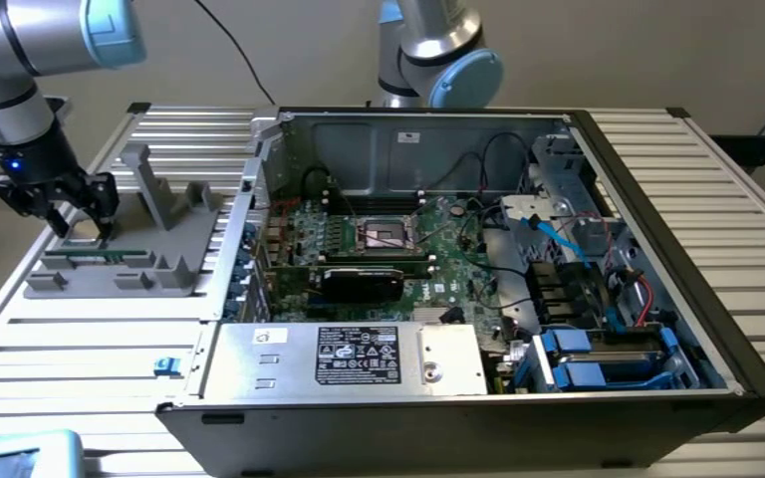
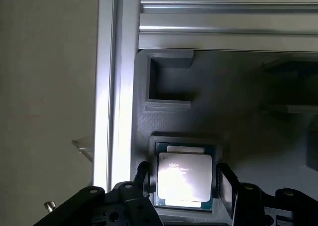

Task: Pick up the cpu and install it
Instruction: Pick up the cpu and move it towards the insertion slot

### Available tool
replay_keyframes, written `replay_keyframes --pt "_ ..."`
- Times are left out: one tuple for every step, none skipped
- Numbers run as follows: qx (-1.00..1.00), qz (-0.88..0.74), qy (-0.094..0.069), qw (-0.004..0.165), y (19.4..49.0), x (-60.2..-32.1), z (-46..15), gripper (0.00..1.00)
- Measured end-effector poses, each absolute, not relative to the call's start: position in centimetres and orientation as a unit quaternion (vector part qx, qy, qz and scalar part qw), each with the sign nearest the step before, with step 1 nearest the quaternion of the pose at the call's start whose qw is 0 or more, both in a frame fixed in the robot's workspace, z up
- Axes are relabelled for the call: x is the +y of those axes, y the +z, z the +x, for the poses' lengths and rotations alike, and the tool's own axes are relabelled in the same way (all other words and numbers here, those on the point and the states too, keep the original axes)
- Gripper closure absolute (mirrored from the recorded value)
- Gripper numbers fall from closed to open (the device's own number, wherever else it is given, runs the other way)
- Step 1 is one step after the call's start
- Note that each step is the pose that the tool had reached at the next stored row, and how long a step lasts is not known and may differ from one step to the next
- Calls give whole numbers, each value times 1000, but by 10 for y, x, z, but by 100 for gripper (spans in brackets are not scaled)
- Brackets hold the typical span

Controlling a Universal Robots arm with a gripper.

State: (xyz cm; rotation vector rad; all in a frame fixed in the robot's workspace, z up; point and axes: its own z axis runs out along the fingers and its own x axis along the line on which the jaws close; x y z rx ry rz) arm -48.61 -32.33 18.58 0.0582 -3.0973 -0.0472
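At nine o'clock from the open dark computer case (image 1: pixel 422 139) in the exterior view, the black gripper (image 1: pixel 81 229) hangs jaws apart over the grey plastic holder (image 1: pixel 117 271), straddling the small square silver-topped cpu (image 2: pixel 184 179) lying flat in its recess directly below.

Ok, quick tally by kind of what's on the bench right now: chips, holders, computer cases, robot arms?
cpu: 1
grey holder: 1
computer case: 1
robot arms: 2
Total: 5
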Motion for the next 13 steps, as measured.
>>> replay_keyframes --pt "-999 19 -15 22 186 -323 -486 35" --pt "-999 19 -15 22 186 -323 -486 37" --pt "-999 19 -15 22 186 -323 -486 44" --pt "-999 19 -15 22 186 -323 -486 44" --pt "-999 19 -15 22 186 -323 -486 45" --pt "-999 19 -15 22 186 -323 -486 45" --pt "-999 19 -15 23 186 -323 -486 45" --pt "-999 19 -15 23 186 -323 -486 45" --pt "-999 19 -15 23 186 -323 -486 45" --pt "-999 19 -15 23 186 -323 -486 45" --pt "-999 19 -15 23 187 -323 -486 45" --pt "-999 19 -15 24 189 -323 -486 45" --pt "-999 19 -15 24 191 -323 -486 45"
